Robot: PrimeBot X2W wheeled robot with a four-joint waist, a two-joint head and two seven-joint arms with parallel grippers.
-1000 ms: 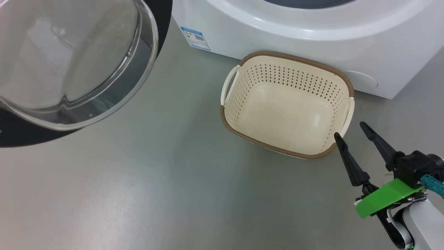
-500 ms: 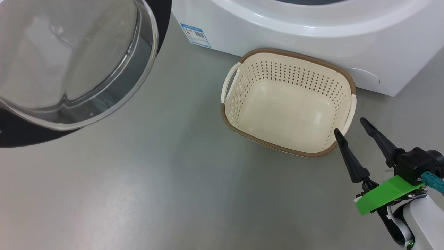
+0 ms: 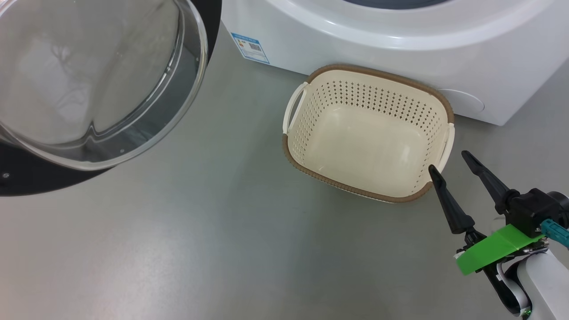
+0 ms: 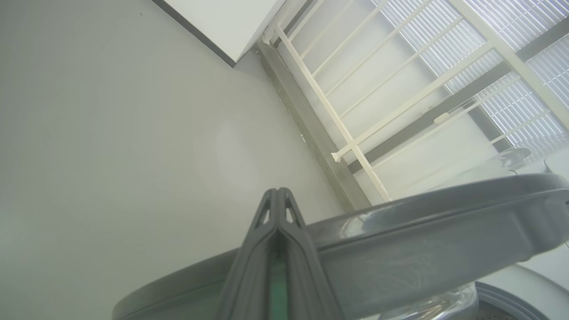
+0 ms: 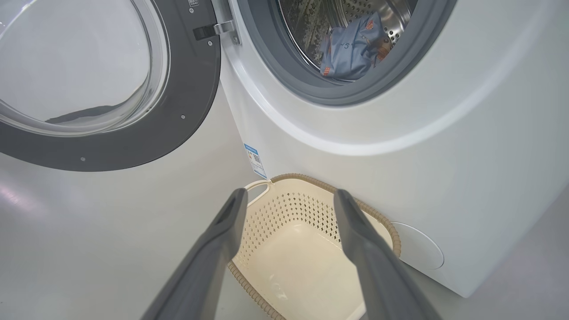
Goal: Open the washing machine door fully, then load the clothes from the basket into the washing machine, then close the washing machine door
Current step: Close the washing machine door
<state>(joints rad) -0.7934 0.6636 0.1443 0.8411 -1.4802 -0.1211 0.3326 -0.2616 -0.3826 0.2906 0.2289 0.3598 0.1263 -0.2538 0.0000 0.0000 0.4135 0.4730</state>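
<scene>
The washing machine door [image 3: 26, 178] stands swung open at the upper left, its glass bowl [image 3: 89, 80] bulging toward me. In the right wrist view the door [image 5: 133, 133] hangs on its hinge beside the washing machine [image 5: 400, 155]. The clothes [image 5: 351, 49], light blue with orange prints, lie inside the steel drum. The basket [image 3: 355, 192] sits empty on the floor against the machine's front. My right gripper [image 3: 448, 161] hovers open just off the basket's near right corner. My left gripper [image 4: 277, 191] is shut on nothing, its fingers lying against the door's grey rim [image 4: 422, 231].
The white machine [image 3: 400, 40] has a blue label sticker [image 3: 250, 47] and a round lower cap [image 3: 464, 102]. Grey floor [image 3: 200, 244] spreads left of and in front of the basket. A white railing [image 4: 355, 133] and a wall show beyond the door.
The door's glass and rim have shifted a little rightward and down in the head view. The view itself wobbled slightly. The right gripper has barely moved and stays open.
</scene>
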